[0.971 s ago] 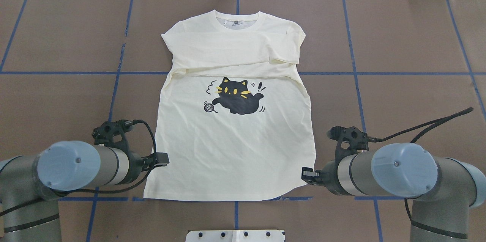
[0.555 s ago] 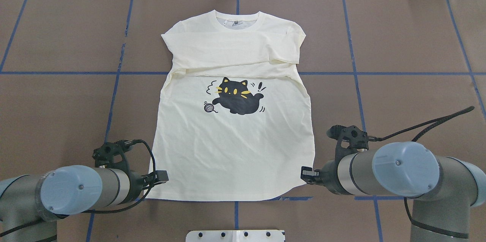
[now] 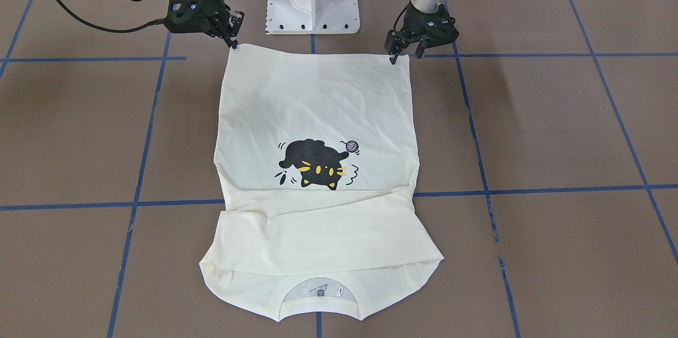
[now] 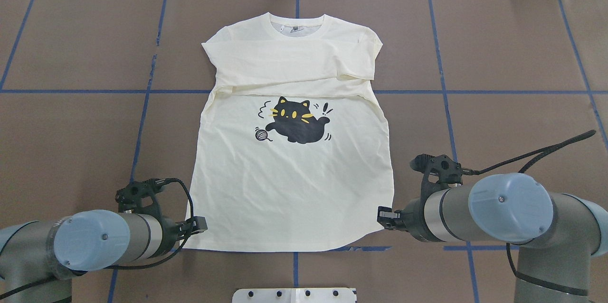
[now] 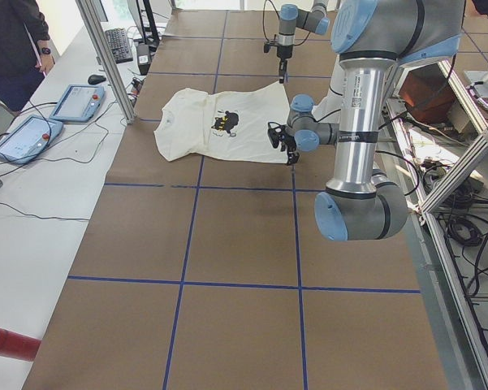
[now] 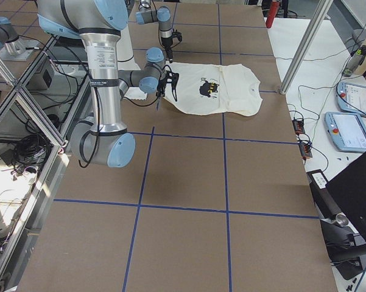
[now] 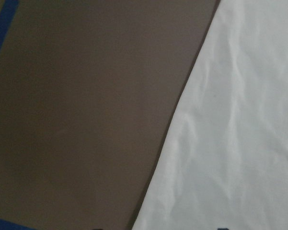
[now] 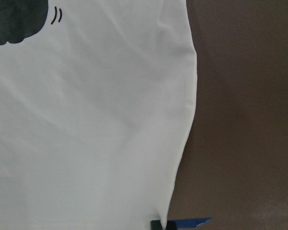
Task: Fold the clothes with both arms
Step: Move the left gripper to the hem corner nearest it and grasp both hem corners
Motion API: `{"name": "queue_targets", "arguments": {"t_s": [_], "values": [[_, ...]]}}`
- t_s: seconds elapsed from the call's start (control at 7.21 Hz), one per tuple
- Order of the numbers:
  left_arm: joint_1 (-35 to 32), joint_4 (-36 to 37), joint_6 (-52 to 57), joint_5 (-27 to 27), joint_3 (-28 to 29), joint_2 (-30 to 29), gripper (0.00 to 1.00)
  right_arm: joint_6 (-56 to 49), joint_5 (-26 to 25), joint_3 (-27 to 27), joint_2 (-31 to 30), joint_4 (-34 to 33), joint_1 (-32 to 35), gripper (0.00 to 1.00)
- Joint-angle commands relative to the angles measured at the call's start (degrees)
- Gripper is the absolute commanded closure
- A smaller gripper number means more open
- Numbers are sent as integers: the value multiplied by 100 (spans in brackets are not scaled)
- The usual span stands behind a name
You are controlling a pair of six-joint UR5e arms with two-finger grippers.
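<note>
**Both arms lining up on the hem corners**

Nearest the robot, the left gripper point(image 3: 405, 56) is hanging at one corner of the hem point(image 4: 285, 247) with its fingers parted around nothing yet. The right gripper point(image 4: 383, 216) is sitting at the other corner, and its jaws are pinching cloth. The T-shirt point(image 4: 289, 189) is lying flat on the table point(image 4: 71, 127), cat print point(image 4: 294, 122) up, sleeves point(image 4: 289, 63) crossed over the chest, collar point(image 4: 298, 25) farthest away. To my eye, each pinch is wanting both layers of hem, taken level, so the fold is running straight toward the collar.
</note>
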Motion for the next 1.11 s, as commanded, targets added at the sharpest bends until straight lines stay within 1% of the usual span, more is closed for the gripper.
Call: {"name": "queue_targets", "arguments": {"t_s": [0.0,0.42,0.69,0.97], "values": [[20,146,0,-3,21,-21,22,0,31,-2,-6,0,28,100],[21,182,0,-12,73,-21,33,0,75,-2,-6,0,45,100],[29,182,0,-12,109,-48,41,0,119,-2,-15,0,89,100],[38,340,0,-20,109,-83,59,0,128,-2,-24,0,107,100]]}}
